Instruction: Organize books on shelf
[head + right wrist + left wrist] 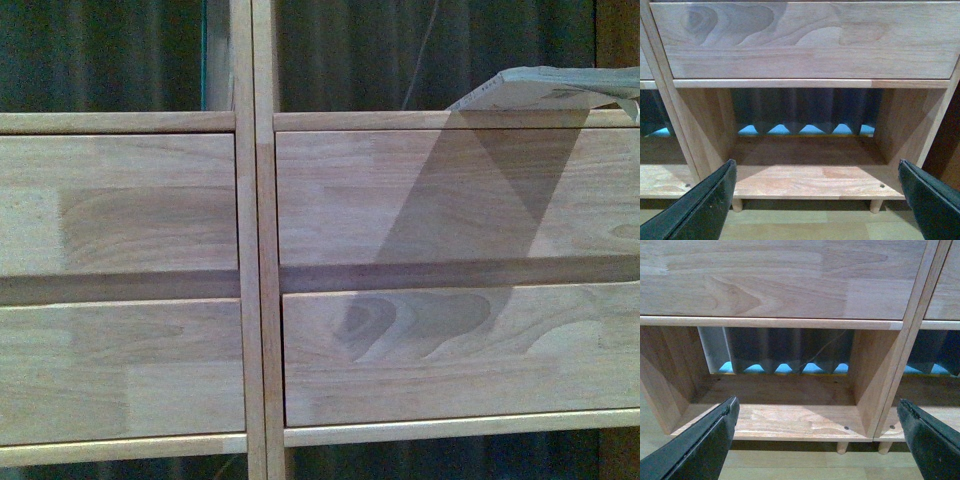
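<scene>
The pale paperback (pixel 540 88) lies tilted in the shelf (pixel 120 370) compartment right of the double central upright (pixel 254 250), just above the upper drawer front (pixel 450 190). The left pincer (pixel 817 405) is released, fingers spread wide, facing the bottom compartment left of that upright; the right pincer (pixel 816 165), likewise released, faces the bottom compartment right of the upright, below the drawers and well apart from the paperback.

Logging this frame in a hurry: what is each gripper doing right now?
Left gripper: open, holding nothing.
Right gripper: open, holding nothing.
</scene>
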Motion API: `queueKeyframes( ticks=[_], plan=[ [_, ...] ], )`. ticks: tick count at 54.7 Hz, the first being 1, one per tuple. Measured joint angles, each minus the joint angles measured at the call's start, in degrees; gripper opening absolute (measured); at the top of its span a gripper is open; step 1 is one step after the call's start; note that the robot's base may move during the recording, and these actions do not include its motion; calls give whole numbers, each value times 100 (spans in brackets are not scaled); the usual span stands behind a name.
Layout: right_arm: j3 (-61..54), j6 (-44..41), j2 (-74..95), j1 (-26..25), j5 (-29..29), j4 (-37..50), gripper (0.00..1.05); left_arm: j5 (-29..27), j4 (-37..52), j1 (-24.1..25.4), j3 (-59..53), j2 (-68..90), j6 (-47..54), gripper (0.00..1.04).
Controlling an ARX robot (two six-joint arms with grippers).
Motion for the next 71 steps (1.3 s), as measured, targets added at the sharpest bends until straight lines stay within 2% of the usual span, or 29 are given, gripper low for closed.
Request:
queueKeyframes(
  ticks=[64, 65, 66, 68, 69, 70, 71],
  plan=[
    [0, 0, 0, 0, 0, 0, 98, 0, 0, 0, 0, -4, -2, 97],
    [-4, -57, 66, 55, 256, 90, 98, 0, 0, 0, 0, -4, 0, 97],
    [-7, -177, 376, 369, 1325, 597, 98, -2, 0, 2, 0, -4, 2, 97],
    [0, -227, 925, 874, 2935, 1379, 98, -9, 0, 0, 0, -4, -2, 97],
    [2, -219, 1196, 1095, 3650, 1637, 98, -2, 0, 0, 0, -4, 0, 97],
    [2, -212, 1325, 1191, 3989, 1705, 98, -2, 0, 0, 0, -4, 0, 97],
    [35, -129, 1561, 1349, 4621, 1692, 98, 0, 0, 0, 0, -4, 0, 97]
  ],
)
